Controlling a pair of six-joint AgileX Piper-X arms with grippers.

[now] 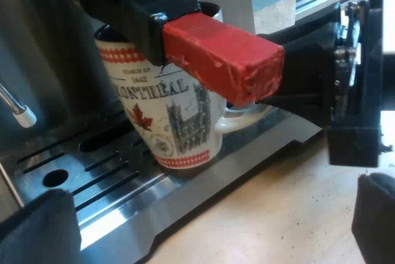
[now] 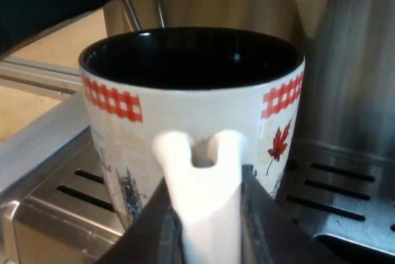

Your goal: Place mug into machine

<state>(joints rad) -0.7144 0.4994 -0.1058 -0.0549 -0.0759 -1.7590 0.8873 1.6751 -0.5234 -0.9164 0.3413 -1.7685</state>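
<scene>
Left wrist view: looking down at a slant from just off the front of the espresso machine (image 1: 37, 60), close in, across the slotted drip tray (image 1: 117, 205) to the mug (image 1: 166, 116), past the red end of the holder handle (image 1: 222, 57), nearer still. Right wrist view: pressed up against the mug's handle side, about level with its rim, facing sideways along the drip tray. Shared by both: mug and tray, caught roughly crosswise to each other.
</scene>
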